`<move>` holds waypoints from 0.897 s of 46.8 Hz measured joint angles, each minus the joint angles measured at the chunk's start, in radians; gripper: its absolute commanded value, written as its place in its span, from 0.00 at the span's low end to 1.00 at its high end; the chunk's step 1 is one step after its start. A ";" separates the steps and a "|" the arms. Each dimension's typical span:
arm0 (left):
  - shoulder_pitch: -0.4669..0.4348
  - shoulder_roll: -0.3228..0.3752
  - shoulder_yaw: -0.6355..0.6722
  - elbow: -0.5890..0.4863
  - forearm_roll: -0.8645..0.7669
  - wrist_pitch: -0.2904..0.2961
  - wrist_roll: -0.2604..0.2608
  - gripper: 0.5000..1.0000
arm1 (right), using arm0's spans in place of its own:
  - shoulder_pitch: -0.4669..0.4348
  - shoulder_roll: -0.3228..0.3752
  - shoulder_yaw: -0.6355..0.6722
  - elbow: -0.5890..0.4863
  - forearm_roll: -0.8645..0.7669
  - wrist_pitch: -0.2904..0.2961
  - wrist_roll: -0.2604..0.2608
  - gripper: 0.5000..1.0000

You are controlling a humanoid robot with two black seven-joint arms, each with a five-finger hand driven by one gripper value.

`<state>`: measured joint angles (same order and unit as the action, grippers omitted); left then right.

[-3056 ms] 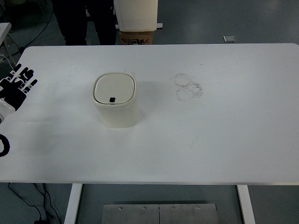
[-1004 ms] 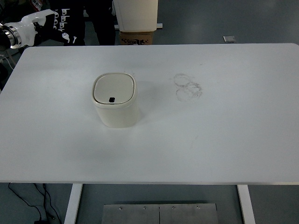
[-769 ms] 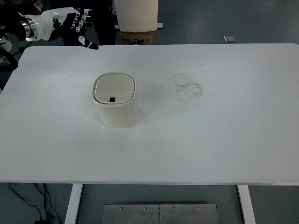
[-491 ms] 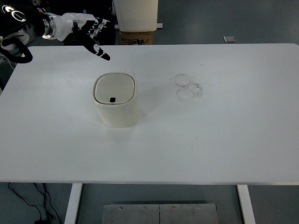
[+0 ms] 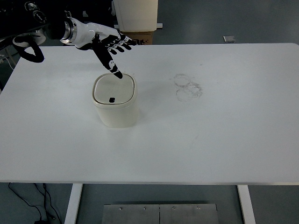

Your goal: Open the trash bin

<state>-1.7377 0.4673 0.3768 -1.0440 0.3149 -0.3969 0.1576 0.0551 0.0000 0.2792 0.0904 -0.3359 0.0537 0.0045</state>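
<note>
The bin sits left of centre on the table, lid shut, a small dark button at the lid's near edge. Above its far rim hangs the left hand, fingers spread, holding nothing. This looks like the approach; next, I'd say, a fingertip must come down on that button.

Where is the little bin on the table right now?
The bin stands left of the table's middle, lid shut, with the left hand just above its far edge.
</note>
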 measured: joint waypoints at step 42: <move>-0.162 0.003 0.099 -0.102 -0.079 -0.214 0.166 1.00 | 0.000 0.000 0.000 0.000 0.000 0.000 0.000 0.98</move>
<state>-1.8999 0.4698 0.4762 -1.1465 0.2362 -0.6110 0.3237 0.0552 0.0000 0.2792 0.0905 -0.3359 0.0537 0.0046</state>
